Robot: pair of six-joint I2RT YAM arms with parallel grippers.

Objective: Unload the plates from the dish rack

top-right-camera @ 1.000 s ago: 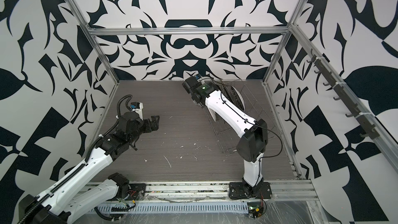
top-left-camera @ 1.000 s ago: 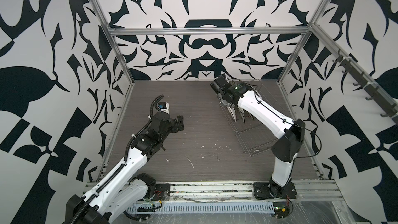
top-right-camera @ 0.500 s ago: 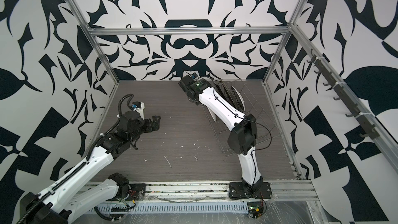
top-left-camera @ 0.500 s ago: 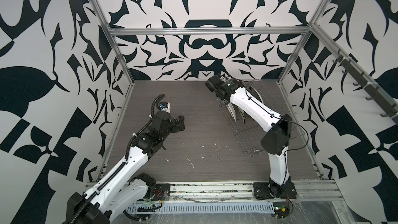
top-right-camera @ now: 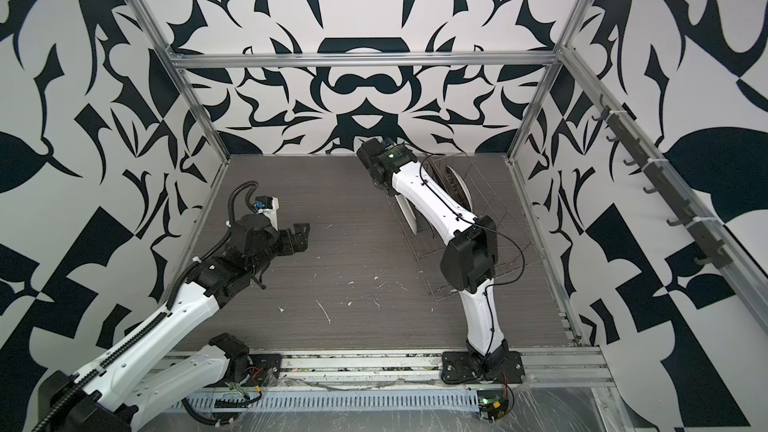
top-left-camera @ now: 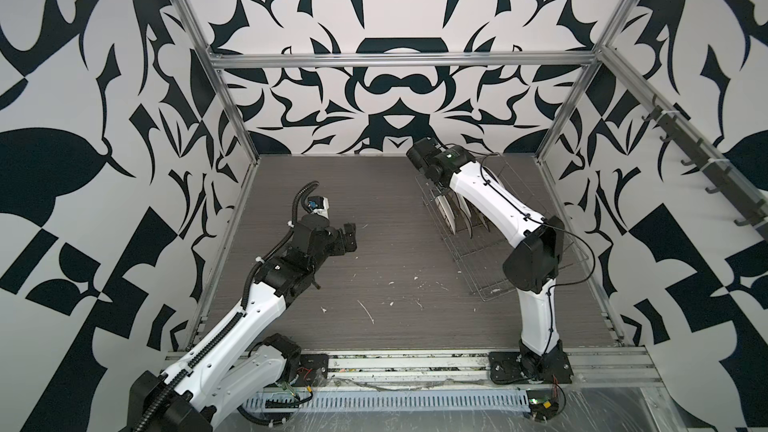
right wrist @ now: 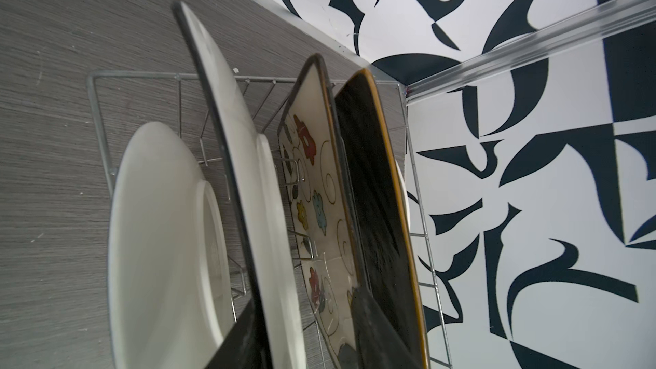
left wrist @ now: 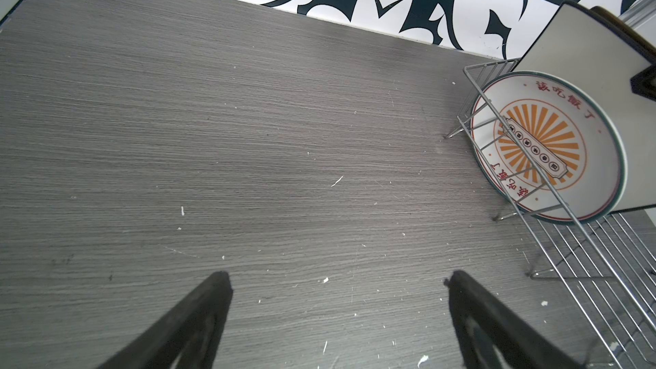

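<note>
The dish rack is a silver wire rack at the right rear of the table. Several plates stand on edge in its far end. In the right wrist view they are a round white plate, a taller white square plate with a dark rim, a cream flowered plate and a glossy black plate. My right gripper straddles the white square plate. One finger lies against its face and a gap shows on the other side. My left gripper hangs open over bare table, left of the rack.
In the left wrist view the round plate's face shows an orange sunburst and a dark green rim, behind the rack's end wires. In both top views the right arm hides most of the plates. White specks litter the grey table. Patterned walls close in the sides.
The right arm's elbow has risen and its wrist has shifted toward the back wall over the rack. Its jaws have narrowed around the white square plate. The left arm has not moved.
</note>
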